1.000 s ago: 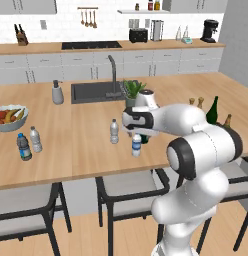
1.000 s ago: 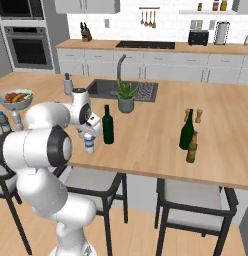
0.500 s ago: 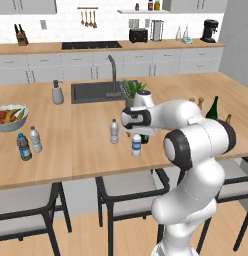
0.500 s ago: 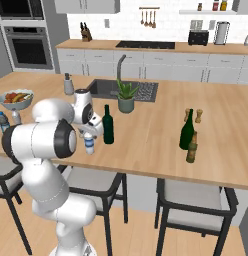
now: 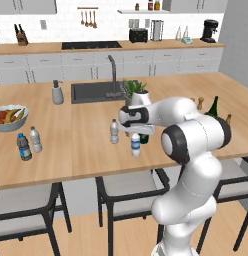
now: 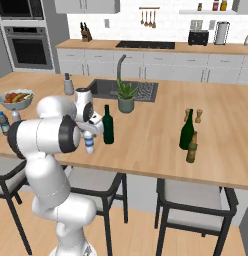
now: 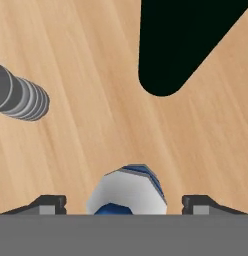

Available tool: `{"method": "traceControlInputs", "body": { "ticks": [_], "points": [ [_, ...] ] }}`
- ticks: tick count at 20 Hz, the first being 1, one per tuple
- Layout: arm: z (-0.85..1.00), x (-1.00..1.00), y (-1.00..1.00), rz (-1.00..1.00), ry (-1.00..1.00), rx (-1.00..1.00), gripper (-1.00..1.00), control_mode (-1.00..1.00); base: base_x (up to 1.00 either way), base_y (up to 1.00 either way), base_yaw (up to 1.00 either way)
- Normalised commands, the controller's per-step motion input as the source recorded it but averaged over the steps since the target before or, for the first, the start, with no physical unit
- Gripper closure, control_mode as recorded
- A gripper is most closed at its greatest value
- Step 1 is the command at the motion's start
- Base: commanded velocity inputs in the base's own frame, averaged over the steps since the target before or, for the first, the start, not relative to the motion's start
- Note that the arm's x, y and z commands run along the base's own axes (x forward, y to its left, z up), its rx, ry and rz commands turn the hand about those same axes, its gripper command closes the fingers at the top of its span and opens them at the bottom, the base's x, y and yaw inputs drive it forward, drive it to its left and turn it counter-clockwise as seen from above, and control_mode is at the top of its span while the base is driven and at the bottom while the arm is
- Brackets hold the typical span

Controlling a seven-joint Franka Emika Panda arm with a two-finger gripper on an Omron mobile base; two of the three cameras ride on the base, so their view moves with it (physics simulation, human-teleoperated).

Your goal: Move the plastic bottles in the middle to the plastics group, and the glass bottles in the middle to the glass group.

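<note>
Your claw (image 7: 124,202) stands open astride the blue-capped, blue-labelled plastic bottle (image 7: 128,189) on the smooth wood-grain bench (image 7: 86,140), untouched; beside it the ribbed greyish bottle (image 7: 18,95) and dark glass bottle (image 7: 181,40).

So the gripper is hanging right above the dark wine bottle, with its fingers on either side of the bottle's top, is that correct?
Not quite. The gripper hangs above the water bottle with the blue label, not the dark wine bottle, which stands just beside it. The hand view shows the water bottle's top between the two fingers, which stand apart from it.
</note>
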Motion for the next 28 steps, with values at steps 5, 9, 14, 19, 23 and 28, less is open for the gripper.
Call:
{"method": "traceControlInputs", "body": {
  "ticks": [5, 9, 14, 19, 23, 28],
  "points": [
    [-0.23, -0.1, 0.02, 0.02, 0.01, 0.0, 1.0, -1.0, 0.0, 0.0, 0.0],
    [-0.19, -0.09, 0.0, 0.04, 0.0, 0.0, 1.0, -1.0, 0.0, 0.0, 0.0],
    [-0.02, -0.31, 0.0, 0.09, 0.0, 0.03, 1.0, -1.0, 0.0, 0.0, 0.0],
    [0.31, -0.5, 0.17, 0.1, 0.0, 0.15, 1.0, -1.0, 0.0, 0.0, 0.0],
    [0.36, -0.41, 0.42, 0.05, 0.0, 0.15, 1.0, -1.0, 0.0, 0.0, 0.0],
    [0.17, -0.19, 0.74, 0.05, -0.01, 0.01, 1.0, -1.0, 0.0, 0.0, 0.0]
  ]
}}
